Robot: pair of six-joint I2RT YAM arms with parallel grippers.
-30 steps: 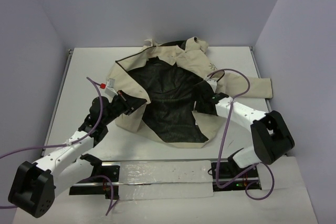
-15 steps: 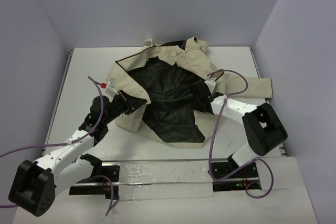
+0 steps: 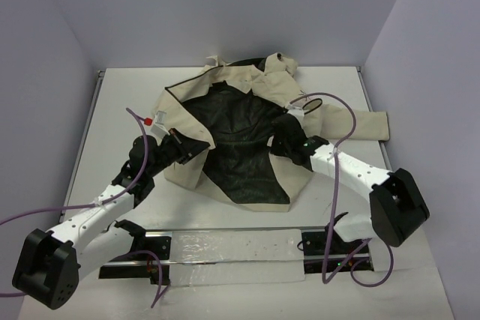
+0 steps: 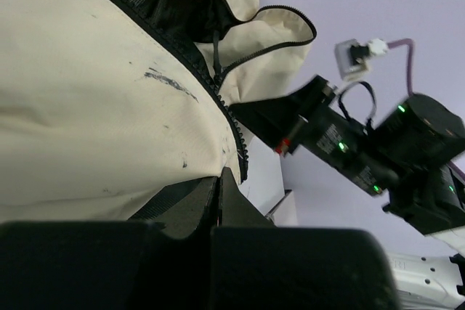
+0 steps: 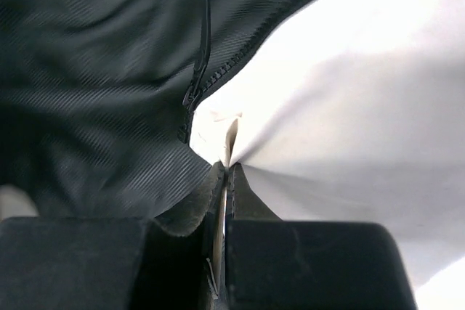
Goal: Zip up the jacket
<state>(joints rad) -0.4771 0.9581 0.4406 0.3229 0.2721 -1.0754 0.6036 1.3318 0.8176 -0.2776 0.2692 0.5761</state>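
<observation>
While the jacket (image 3: 240, 133) lay open at mid-frame, its edge left of centre was clamped by the left gripper (image 3: 193, 149) and its zipper edge (image 5: 240, 59), right of centre, by the right gripper (image 3: 277, 144). Both sides seemed secured; next, the zipper ends had to be brought together.

A robotics lab cell is indicated: a white desk (image 3: 120, 103) is enclosed by plain lavender walls (image 3: 225, 5), with a cabled left arm (image 3: 90, 219) and right arm (image 3: 352, 174) bolted on.
</observation>
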